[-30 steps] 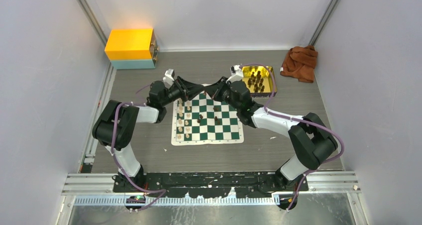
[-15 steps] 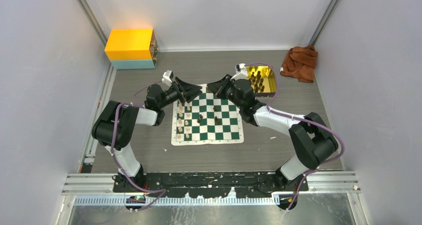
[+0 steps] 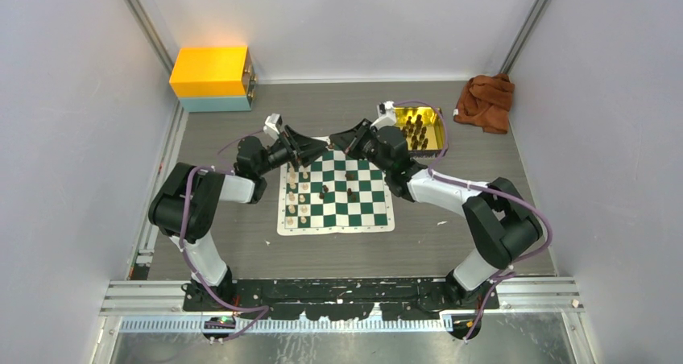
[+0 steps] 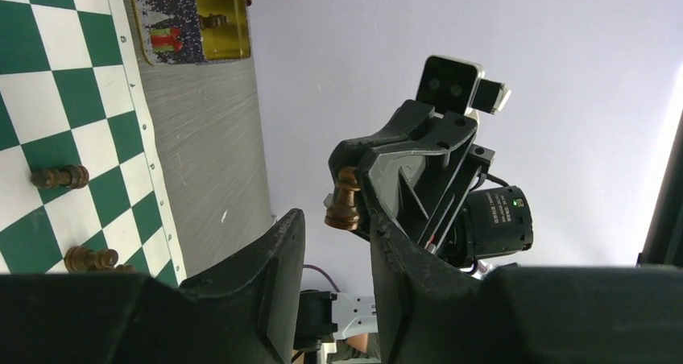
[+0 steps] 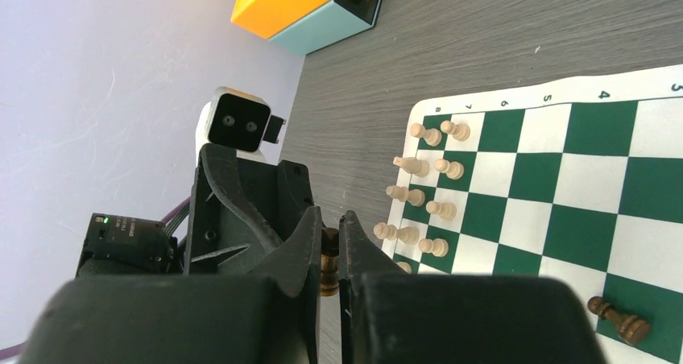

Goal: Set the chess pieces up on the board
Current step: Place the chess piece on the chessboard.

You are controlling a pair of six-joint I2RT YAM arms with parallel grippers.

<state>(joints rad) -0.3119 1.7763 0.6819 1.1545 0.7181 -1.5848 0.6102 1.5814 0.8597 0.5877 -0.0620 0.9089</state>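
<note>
The green-and-white board [image 3: 336,211] lies mid-table. Cream chess pieces [image 3: 296,195] stand in its two left columns and also show in the right wrist view [image 5: 427,187]. A few dark pieces [image 3: 350,185] stand mid-board. My right gripper [image 3: 338,141] hovers over the board's far edge, shut on a dark brown pawn [image 5: 329,261], which also shows in the left wrist view [image 4: 345,200]. My left gripper [image 3: 312,146] faces it tip to tip, open and empty [image 4: 334,217], its jaws just short of the pawn.
A gold tray [image 3: 436,116] with several dark pieces sits at the back right; it also shows in the left wrist view [image 4: 229,26]. A yellow-and-teal box [image 3: 212,78] stands at the back left. A brown cloth [image 3: 485,100] lies at the far right.
Both grippers drew slightly apart after nearly touching, then stayed facing each other over the board's far edge. The right one keeps hold of the dark pawn.
</note>
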